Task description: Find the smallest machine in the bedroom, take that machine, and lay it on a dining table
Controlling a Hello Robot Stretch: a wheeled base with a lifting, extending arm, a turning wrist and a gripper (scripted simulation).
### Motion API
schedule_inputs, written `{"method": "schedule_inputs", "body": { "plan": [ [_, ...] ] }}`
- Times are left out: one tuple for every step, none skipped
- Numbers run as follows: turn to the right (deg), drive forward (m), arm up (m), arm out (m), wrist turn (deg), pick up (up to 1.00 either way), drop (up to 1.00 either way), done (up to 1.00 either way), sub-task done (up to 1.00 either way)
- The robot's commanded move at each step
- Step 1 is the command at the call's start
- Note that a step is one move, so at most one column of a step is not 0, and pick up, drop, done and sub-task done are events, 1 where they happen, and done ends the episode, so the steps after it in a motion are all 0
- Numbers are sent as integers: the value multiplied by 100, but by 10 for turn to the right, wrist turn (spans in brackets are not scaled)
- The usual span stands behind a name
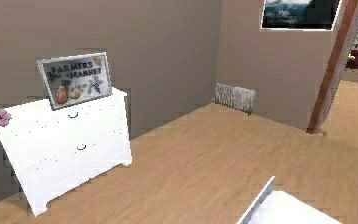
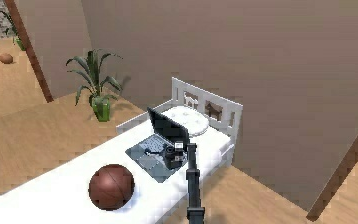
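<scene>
Open black laptop (image 2: 165, 126) lies on the white-framed bed (image 2: 57, 190) toward the headboard, with a brown-red ball (image 2: 112, 186) nearer the foot. The gripper (image 2: 174, 152) on the dark square arm sits at the laptop's base (finger state unreadable; cannot tell whether it holds anything).

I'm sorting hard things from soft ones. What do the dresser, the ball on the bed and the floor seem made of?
Dresser: probably painted wood, matte white, with flat drawer fronts.
Ball: perhaps rubber or leather, a dull reddish brown without shine.
Floor: seemingly wood boards, light brown with faint plank lines.
</scene>
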Motion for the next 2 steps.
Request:
{"method": "schedule_inputs", "body": {
  "plan": [
    [0, 0, -30, 0, 0, 0, 0, 0, 0],
    [0, 0, 0, 0, 0, 100, 0, 0, 0]
  ]
}}
